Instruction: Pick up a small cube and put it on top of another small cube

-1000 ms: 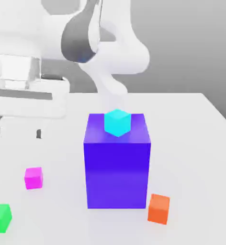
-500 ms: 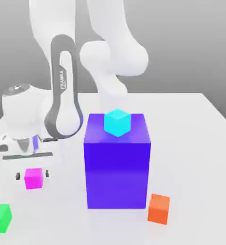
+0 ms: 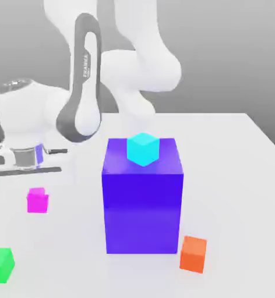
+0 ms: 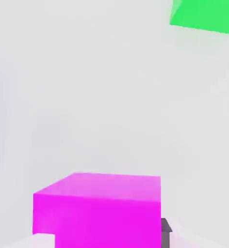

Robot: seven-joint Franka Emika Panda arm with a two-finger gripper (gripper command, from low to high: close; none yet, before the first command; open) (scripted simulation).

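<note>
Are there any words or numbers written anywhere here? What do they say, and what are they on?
"FRANKA", running lengthwise up the grey side panel of the robot arm in the exterior view; smaller lettering beside it is too blurred to read.
The magenta cube, cyan cube, blue block, orange cube and green cube carry no text.

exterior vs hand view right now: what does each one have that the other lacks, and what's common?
Exterior view alone: the big blue-violet block with the cyan cube on top, the orange cube by its base, and the white arm. Hand view alone: a dark fingertip beside the magenta cube, close up. Both: the magenta cube, the green cube and the white table.
</note>
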